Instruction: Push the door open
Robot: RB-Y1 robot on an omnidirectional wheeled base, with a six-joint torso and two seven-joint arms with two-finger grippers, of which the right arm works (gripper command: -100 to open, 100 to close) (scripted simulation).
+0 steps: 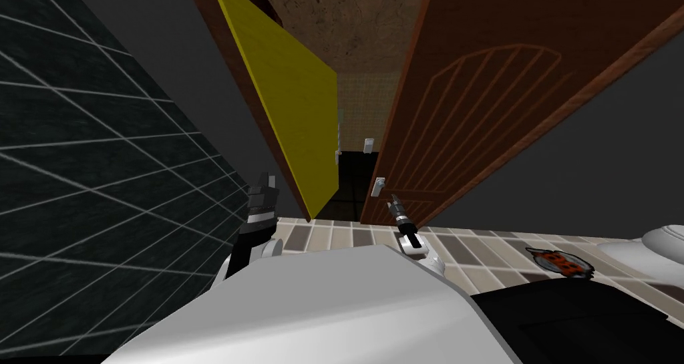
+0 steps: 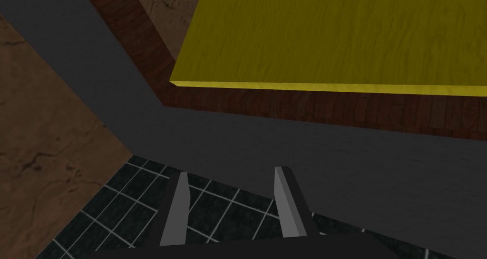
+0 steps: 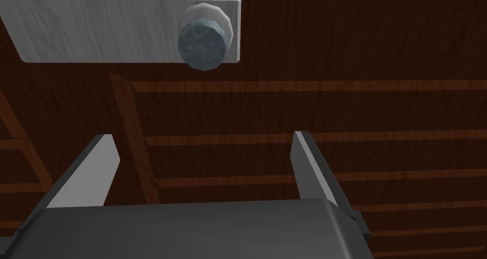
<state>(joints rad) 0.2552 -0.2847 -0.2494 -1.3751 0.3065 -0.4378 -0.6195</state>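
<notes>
The brown door (image 1: 481,106) with an arched grooved panel stands ajar, leaving a narrow gap between it and a yellow panel (image 1: 294,113). A grey plate with a round knob (image 1: 379,187) sits near the door's free edge. My right gripper (image 1: 394,203) is just below that knob, close to the door face. In the right wrist view the knob (image 3: 203,42) lies ahead of the open right gripper (image 3: 202,135), with only the door's face (image 3: 380,109) between the fingers. My left gripper (image 1: 265,183) hangs by the grey wall beside the yellow panel (image 2: 333,33), its fingers (image 2: 233,172) open and empty.
A dark tiled wall (image 1: 100,179) closes off my left. Pale floor tiles (image 1: 467,250) run along the threshold. On them lies a round grey thing with red parts (image 1: 560,262), and a white fixture (image 1: 661,243) stands at far right. A black area (image 1: 347,186) shows through the gap.
</notes>
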